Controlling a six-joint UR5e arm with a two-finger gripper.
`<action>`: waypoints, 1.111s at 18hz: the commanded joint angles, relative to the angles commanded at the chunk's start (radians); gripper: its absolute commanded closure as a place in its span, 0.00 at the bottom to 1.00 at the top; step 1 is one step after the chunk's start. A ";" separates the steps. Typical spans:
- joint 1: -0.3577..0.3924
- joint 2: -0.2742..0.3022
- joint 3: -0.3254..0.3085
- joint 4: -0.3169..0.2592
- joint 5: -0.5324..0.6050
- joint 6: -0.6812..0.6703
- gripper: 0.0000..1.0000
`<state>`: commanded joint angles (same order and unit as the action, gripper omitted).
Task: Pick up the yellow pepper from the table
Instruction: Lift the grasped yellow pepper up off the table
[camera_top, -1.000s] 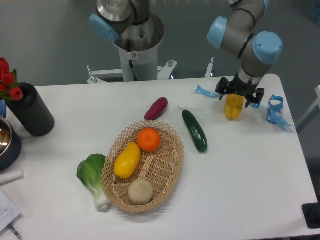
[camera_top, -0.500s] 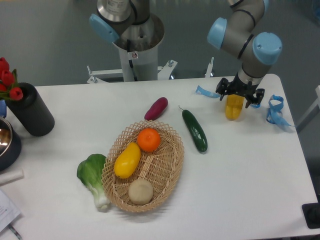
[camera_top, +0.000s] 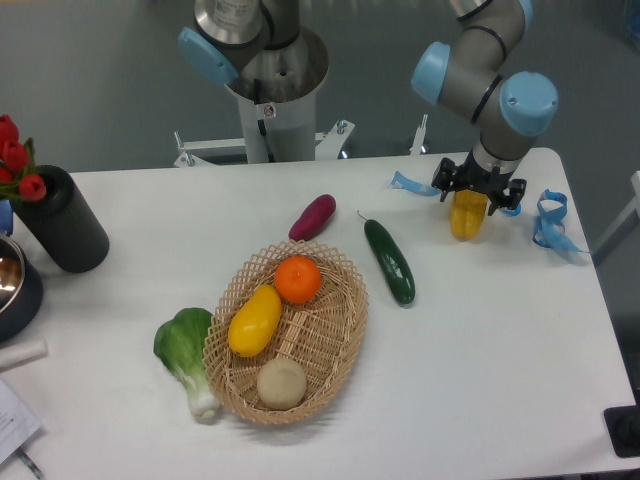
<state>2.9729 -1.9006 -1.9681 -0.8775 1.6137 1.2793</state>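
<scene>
a white table (camera_top: 480, 350) stood against grey flooring; the gripper (camera_top: 471, 203) clasped the upright yellow pepper (camera_top: 467, 218) from above.

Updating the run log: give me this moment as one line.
phase: grasp | gripper: over yellow pepper, closure unclear | pepper: upright on table, far right | lift: not evident

**No readable text in view**

Nothing here can be read as a word, brand or number. A small white sticker with a red mark (camera_top: 267, 110) sits on the metal pedestal (camera_top: 268, 95) at the far side of the scene, but it is too small to make out. At the near left corner, the edge of a sheet of paper (camera_top: 15, 425) shows no legible print.
</scene>
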 joint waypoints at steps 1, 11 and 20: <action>0.000 0.000 0.002 0.000 0.003 0.000 0.64; -0.026 -0.006 0.144 -0.021 -0.006 0.003 0.87; -0.028 -0.035 0.342 -0.142 -0.090 0.006 0.91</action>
<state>2.9452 -1.9358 -1.6264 -1.0198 1.5233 1.2855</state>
